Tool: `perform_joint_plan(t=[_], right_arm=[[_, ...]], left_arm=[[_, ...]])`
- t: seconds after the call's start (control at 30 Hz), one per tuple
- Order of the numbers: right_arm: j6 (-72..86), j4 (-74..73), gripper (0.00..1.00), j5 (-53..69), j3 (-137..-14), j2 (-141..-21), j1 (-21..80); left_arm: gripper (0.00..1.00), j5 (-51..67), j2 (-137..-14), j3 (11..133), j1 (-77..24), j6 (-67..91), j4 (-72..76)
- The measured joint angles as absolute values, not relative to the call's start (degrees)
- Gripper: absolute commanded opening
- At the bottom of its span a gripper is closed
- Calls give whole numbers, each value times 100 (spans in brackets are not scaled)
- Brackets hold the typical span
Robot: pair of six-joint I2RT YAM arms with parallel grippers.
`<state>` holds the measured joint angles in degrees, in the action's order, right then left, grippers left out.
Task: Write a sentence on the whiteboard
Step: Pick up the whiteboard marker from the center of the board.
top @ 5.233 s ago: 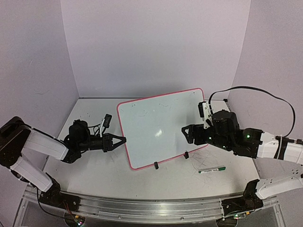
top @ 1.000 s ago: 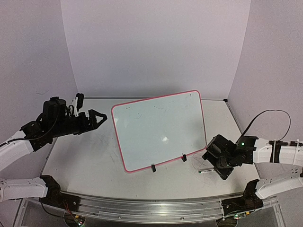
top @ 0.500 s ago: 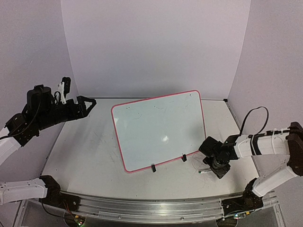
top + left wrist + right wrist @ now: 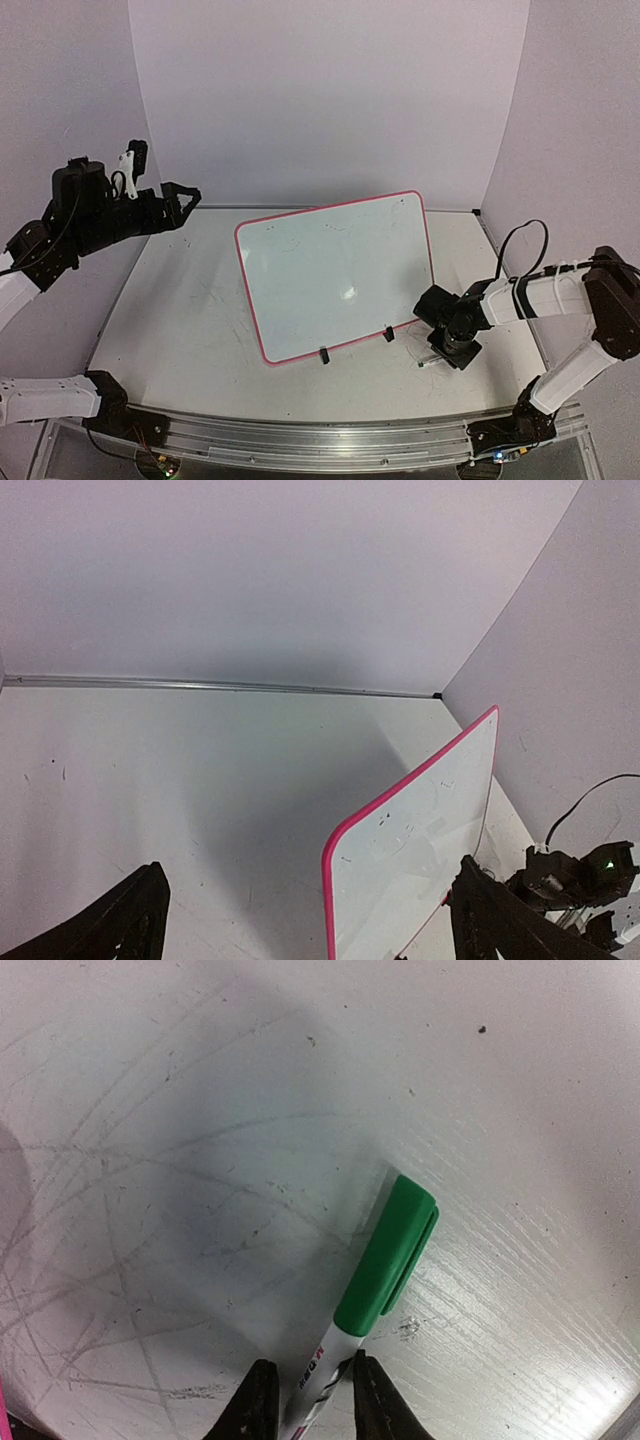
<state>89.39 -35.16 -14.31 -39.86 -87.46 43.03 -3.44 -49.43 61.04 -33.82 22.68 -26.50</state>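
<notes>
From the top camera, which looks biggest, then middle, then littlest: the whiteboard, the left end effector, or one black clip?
1. whiteboard, easily.
2. left end effector, though it's raised nearer the camera.
3. black clip, tiny.

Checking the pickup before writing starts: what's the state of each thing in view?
whiteboard, on the table, no green writing on it.
marker, capped, lying on the table beside the whiteboard.
right gripper, closing around the marker's barrel.
left gripper, open, empty, raised above the table.
</notes>
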Motion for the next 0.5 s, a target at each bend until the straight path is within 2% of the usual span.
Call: perform_joint_plan(t=[0.07,0.17,0.27,0.5], right_arm=[[8963,-3518,18,-1423,-3986,-8746,4300],[9030,-3511,16,-1398,-3983,-8735,4300],[9049,-3456,2,-1359,-3926,-8656,4300],[8887,-3369,0,-1195,-3717,-8235,4301]], left_arm=[[99,-315,-4967,6210,-3382,2217,-2653],[99,-298,-4967,6291,-3382,2141,-2670],[99,-261,-4968,6333,-3382,2096,-2711],[99,-159,-5014,6554,-3382,2099,-2764]])
